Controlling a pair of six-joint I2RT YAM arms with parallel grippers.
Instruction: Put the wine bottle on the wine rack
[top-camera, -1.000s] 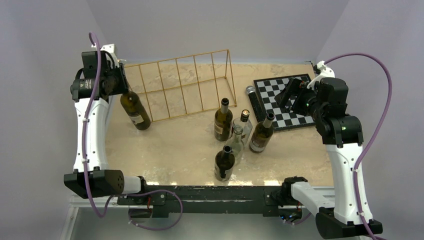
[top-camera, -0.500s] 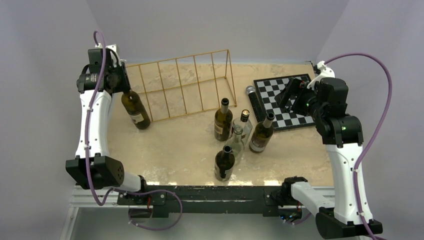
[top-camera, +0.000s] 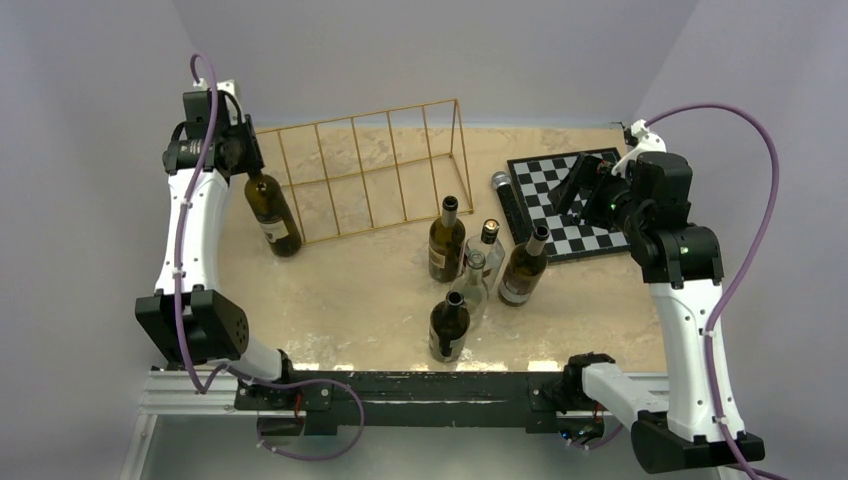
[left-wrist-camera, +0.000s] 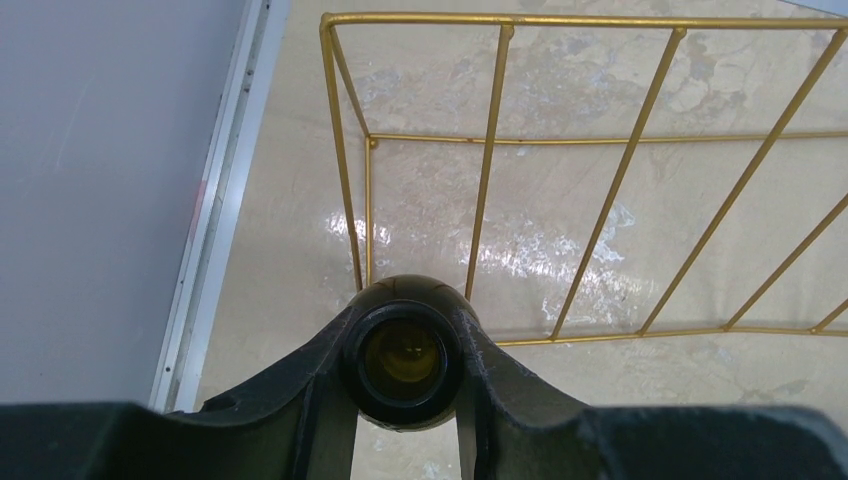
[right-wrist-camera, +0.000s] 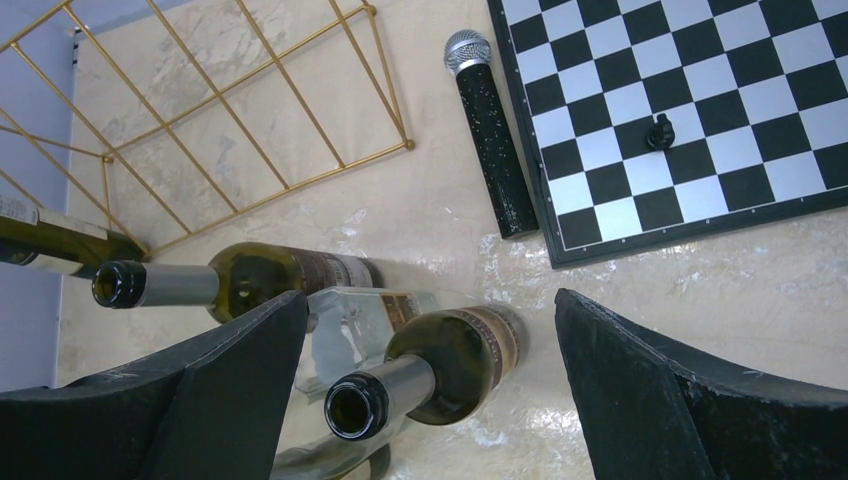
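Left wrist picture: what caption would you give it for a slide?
Left gripper holds the wine bottle by its neck, beside the gold wine rack.

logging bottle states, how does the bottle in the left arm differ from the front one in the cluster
The held wine bottle is tilted beside the wine rack; the front bottle stands upright. The held one is clamped at the neck by the left arm's fingers; the front one is untouched. Both are dark glass.

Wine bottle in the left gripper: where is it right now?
Top external view, far left of the table: the wine bottle leans, gripped at the neck by the left gripper, just outside the left end of the wine rack.
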